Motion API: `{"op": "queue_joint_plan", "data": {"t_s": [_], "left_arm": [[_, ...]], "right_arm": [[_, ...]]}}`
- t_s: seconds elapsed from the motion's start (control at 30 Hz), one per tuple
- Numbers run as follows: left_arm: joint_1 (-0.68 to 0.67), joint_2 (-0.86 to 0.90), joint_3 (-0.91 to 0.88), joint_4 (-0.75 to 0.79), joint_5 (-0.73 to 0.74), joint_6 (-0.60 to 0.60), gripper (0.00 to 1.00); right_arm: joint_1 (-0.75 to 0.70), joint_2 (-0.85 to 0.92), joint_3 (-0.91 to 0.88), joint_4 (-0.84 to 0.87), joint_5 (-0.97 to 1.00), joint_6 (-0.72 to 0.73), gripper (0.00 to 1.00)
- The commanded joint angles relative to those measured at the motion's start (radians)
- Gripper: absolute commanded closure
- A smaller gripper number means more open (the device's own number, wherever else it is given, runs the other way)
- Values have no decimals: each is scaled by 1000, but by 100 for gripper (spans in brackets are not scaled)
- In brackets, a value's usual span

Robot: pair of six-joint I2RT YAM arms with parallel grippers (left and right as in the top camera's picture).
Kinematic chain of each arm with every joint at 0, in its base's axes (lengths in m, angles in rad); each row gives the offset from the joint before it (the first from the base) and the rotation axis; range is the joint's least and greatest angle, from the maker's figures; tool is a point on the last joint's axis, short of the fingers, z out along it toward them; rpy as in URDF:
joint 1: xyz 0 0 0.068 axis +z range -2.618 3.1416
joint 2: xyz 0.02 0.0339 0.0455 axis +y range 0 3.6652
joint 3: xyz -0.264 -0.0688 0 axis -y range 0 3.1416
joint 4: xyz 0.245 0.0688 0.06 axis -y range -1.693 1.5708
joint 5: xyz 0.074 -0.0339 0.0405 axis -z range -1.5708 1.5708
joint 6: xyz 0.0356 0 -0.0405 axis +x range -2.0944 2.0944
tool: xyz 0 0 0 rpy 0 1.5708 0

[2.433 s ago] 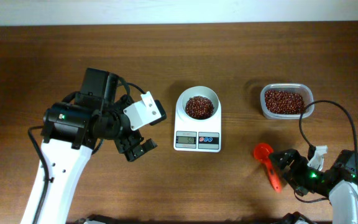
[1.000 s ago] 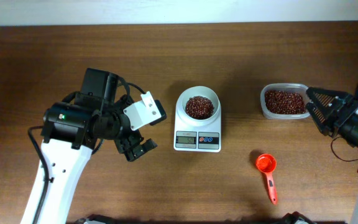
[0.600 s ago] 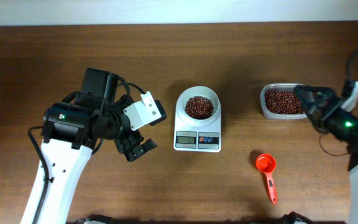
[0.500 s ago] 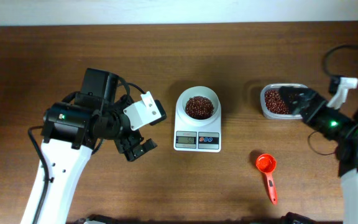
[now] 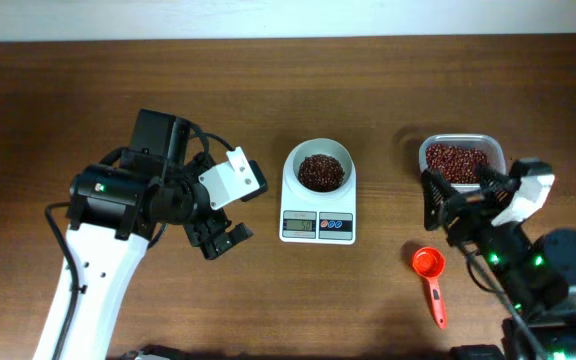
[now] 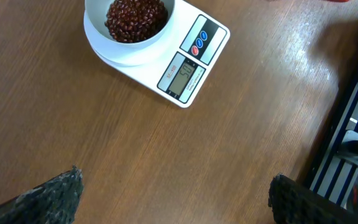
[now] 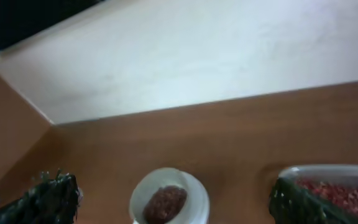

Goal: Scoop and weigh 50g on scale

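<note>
Left hand point(image 5: 223, 240) agape (scale point(image 5: 308, 213) display robotward)

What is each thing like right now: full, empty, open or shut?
scale: on, digits showing, carrying the bowl.
bowl: holds red beans.
tub: no lid, beans inside.
scoop: empty, lying on the table, not held.
left gripper: open, empty.
right gripper: open, empty.

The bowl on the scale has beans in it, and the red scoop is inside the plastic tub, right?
Not quite. The bowl on the scale has beans, but the red scoop lies on the table, outside the plastic tub. The overhead view shows it.
</note>
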Motion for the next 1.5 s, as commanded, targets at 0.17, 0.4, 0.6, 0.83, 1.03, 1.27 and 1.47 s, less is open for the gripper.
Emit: {"op": "queue_joint_plan", "data": {"t_s": [0.17, 0.4, 0.6, 0.83, 1.03, 1.27, 1.47], "left_arm": [[4, -15, -3, 0, 4, 8, 1], [4, -15, -3, 0, 4, 8, 1], [4, -15, -3, 0, 4, 8, 1], [4, -15, -3, 0, 4, 8, 1], [4, -15, -3, 0, 4, 8, 1], [4, -15, -3, 0, 4, 8, 1], [4, -15, -3, 0, 4, 8, 1]], "right_arm": [[5, -293, -300, 208, 51, -86, 1], [5, -446, -402, 204, 55, -138, 1], [5, -565, -472, 175, 55, -138, 1], [6, -573, -494, 129, 55, -138, 1], [6, -573, -516, 97, 59, -173, 1], [7, -573, -591, 126, 59, -191, 1], [23, -573, -631, 152, 77, -192, 1]]}}
